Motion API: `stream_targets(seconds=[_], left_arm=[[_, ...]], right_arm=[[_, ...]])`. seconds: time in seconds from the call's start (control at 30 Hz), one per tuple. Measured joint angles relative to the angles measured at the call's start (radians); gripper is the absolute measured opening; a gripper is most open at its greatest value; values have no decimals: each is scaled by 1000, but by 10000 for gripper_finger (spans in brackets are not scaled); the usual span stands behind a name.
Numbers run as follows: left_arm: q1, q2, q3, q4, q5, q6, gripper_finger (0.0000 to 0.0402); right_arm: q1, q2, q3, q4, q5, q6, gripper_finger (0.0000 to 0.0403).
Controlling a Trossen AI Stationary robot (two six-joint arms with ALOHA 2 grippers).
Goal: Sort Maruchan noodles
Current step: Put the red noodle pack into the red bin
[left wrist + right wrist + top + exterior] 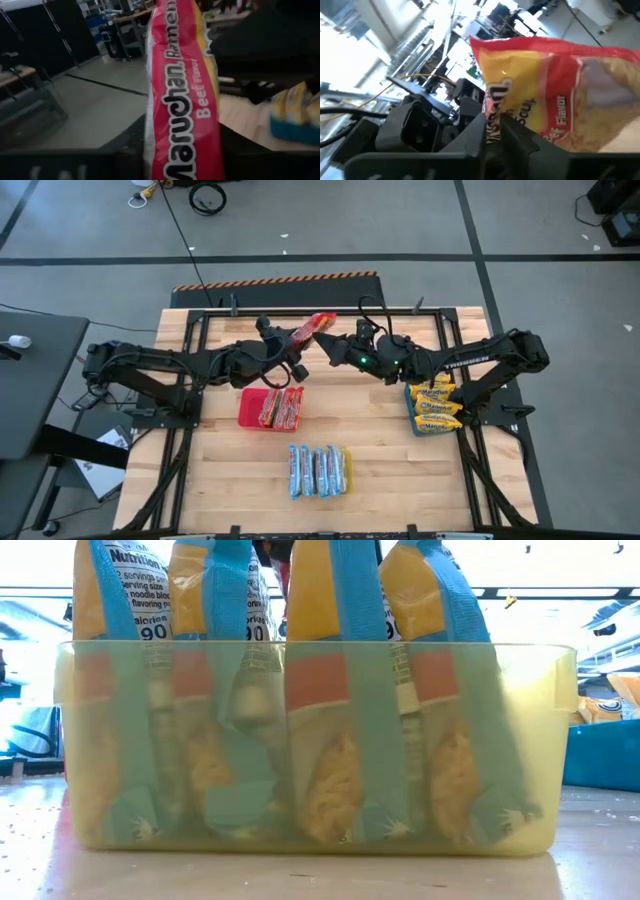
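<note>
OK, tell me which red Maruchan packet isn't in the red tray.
The red packet held up between the left gripper and right gripper, near the table's far edge. The other red packets lie in the red tray.

One packet (318, 326) is held up in the air near the table's (380, 450) far edge, about mid-width, between the left gripper (300, 338) on its left & the right gripper (332, 340) on its right. Both are on it at once. Nearer & a bit left, a tray (245, 408) w/ packets (282, 408) laid in it. Nearer still, approx centre, a row of packets (318, 471) stood side by side in a tub (560, 740). At the right edge, under the right arm, a stack of packets (436, 408) is piled in another tray (412, 426).
</note>
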Motion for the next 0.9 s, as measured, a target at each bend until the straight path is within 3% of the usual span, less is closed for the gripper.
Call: stream_targets(seconds=[0.17,0.33,0.43,0.63,0.7,0.9], left_arm=[[-6,-77,0,-127,15,-68,124],[-72,-214,1,-384,-87,-227,124],[-147,-300,1,-610,-109,-483,124],[-297,-343,-5,-1218,59,-1154,124],[-357,-323,-33,-1266,29,-1275,124],[-443,-268,-189,-1194,-72,-1583,124]], right_arm=[[-4,-6,0,86,-46,-113,116],[-18,-74,0,90,-99,-291,165],[-17,-116,0,31,-104,-355,171],[-18,-150,0,-116,-89,-347,160],[-18,-147,0,-136,-89,-339,156],[-18,-126,0,-142,-96,-294,153]])
